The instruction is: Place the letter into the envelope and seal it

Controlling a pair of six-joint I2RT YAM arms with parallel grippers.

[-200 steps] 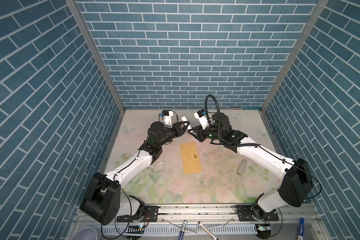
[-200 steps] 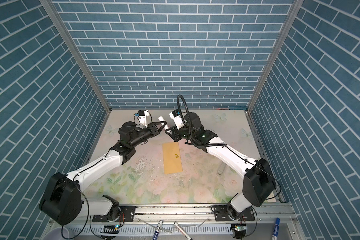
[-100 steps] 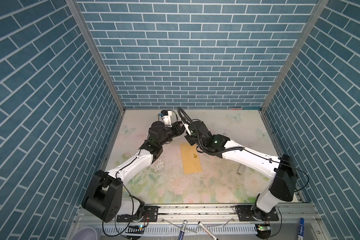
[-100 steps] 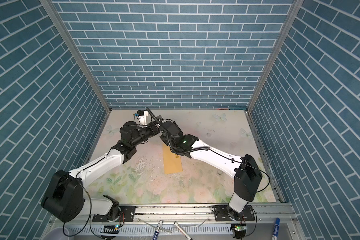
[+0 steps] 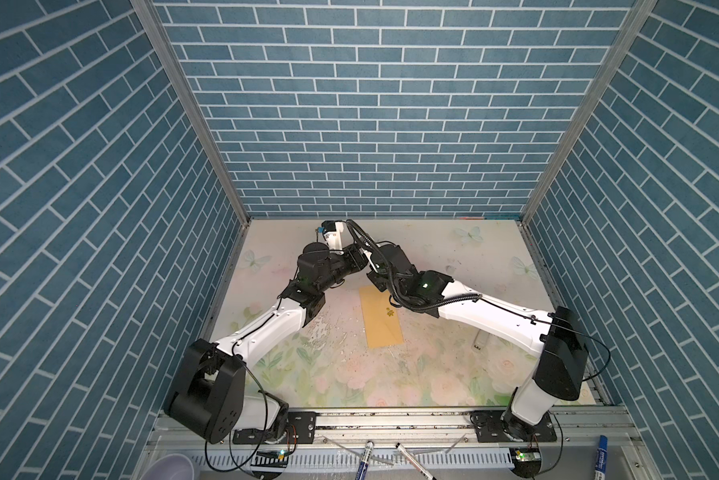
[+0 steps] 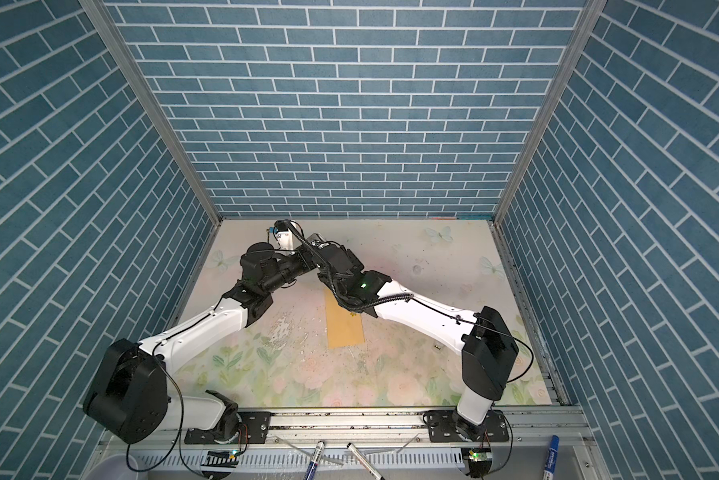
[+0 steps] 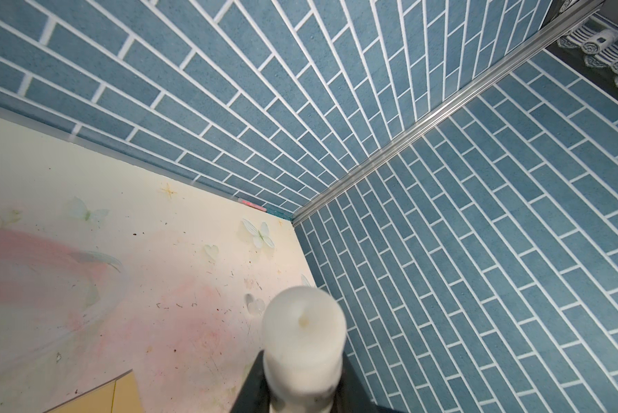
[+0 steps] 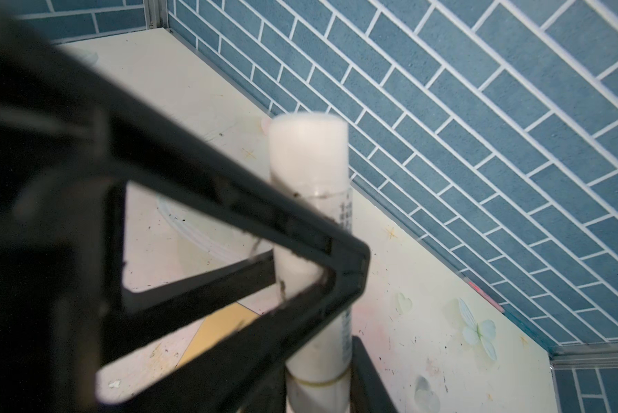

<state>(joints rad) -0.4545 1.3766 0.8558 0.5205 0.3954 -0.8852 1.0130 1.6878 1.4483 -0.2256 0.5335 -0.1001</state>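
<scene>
The golden-tan envelope point(image 5: 380, 328) point(image 6: 344, 326) lies flat mid-table, flap side up, its emblem point(image 5: 389, 311) showing. Its corner also shows in the wrist views as envelope point(image 7: 96, 397) and envelope point(image 8: 221, 329). The letter is out of view. Above the envelope's far end both grippers meet on a white glue stick point(image 7: 304, 329) point(image 8: 309, 171). My right gripper point(image 8: 318, 393) point(image 5: 370, 254) is shut on the tube's lower part. My left gripper point(image 7: 302, 389) point(image 5: 355, 262) is shut on it higher up, its black fingers point(image 8: 293, 250) crossing the tube below the cap end.
A small grey piece point(image 5: 479, 340) lies on the floral mat right of the envelope, under the right forearm. Markers point(image 5: 364, 457) lie in the front rail tray, and a clear cup point(image 5: 170, 465) stands at the front left. Blue brick walls close three sides.
The right arm has swung left and in toward the left gripper, so its forearm now hangs over the envelope's far end. The left arm has barely moved, and the envelope lies where it was.
</scene>
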